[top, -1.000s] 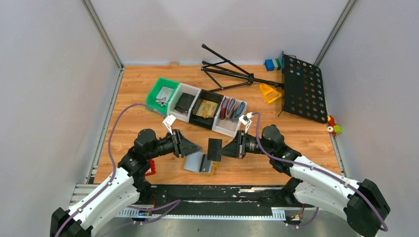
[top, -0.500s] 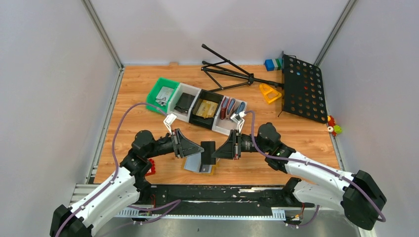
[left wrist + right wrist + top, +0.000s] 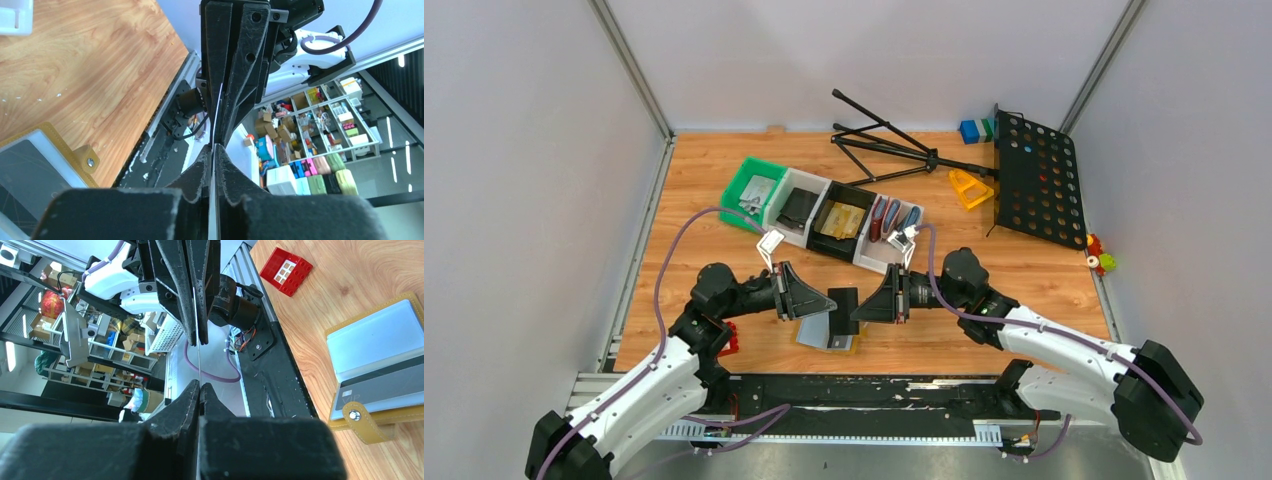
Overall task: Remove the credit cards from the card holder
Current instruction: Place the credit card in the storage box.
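The mustard card holder (image 3: pixel 823 336) lies open on the table between my arms, its pale lining up and a grey card (image 3: pixel 385 388) tucked in a pocket. It also shows in the left wrist view (image 3: pixel 47 150) and the right wrist view (image 3: pixel 371 342). A dark credit card (image 3: pixel 845 308) is held upright above the holder. My left gripper (image 3: pixel 830 301) is shut on the card's left edge. My right gripper (image 3: pixel 861 309) is shut on its right edge. Both wrist views show this card edge-on as a thin pale line (image 3: pixel 218 112) (image 3: pixel 197 360) running between the two pairs of fingers.
A row of bins stands behind: a green bin (image 3: pixel 752 186), a white bin with a black wallet (image 3: pixel 796 209), a black bin (image 3: pixel 841 221) with gold items, and a white bin (image 3: pixel 892 227) with red and blue wallets. A red brick (image 3: pixel 728 340) lies at the left. A tripod (image 3: pixel 886 150) and a black perforated panel (image 3: pixel 1036 178) are at the back.
My right gripper has carried the dark card leftward to my left gripper. My left gripper has moved in and shut on the card's other edge.
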Tool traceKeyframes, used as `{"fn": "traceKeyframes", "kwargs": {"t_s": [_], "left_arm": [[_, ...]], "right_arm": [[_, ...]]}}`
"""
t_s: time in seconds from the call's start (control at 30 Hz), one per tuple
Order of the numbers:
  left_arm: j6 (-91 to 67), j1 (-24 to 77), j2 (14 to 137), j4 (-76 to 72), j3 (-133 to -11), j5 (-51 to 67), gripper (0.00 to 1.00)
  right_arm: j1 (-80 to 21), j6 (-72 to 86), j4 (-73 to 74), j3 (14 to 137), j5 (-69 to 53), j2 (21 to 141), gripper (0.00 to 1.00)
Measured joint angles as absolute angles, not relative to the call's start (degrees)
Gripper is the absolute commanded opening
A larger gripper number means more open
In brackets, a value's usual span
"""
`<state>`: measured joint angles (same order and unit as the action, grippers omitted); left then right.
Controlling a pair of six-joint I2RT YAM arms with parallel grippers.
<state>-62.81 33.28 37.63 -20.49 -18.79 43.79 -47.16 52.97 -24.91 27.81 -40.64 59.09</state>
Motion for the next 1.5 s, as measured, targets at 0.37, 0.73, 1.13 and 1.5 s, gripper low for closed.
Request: {"fn": "traceKeyframes", "kwargs": {"t_s": [0.37, 0.73, 1.13, 1.5], "left_arm": [[-60.7, 33.3, 37.8, -16.1, -19.3, 43.2, 0.0], [-36.6, 33.3, 49.4, 26.7, -45.2, 9.1, 0.0], [-19.0, 33.2, 73.7, 34.1, -64.3, -24.2, 0.0], [-10.2, 33.2, 102.7, 37.9, -85.9, -35.5, 0.0]], "right_arm": [[-47.2, 52.2, -22.3, 28.3, -39.0, 58.9, 0.59], [-47.2, 43.4, -0.4, 31.4, -24.9, 49.1, 0.57], [-47.2, 36.7, 13.8, 36.5, -12.1, 39.3, 0.54], [-47.1, 32.8, 18.7, 38.0, -7.9, 38.2, 0.54]]}}
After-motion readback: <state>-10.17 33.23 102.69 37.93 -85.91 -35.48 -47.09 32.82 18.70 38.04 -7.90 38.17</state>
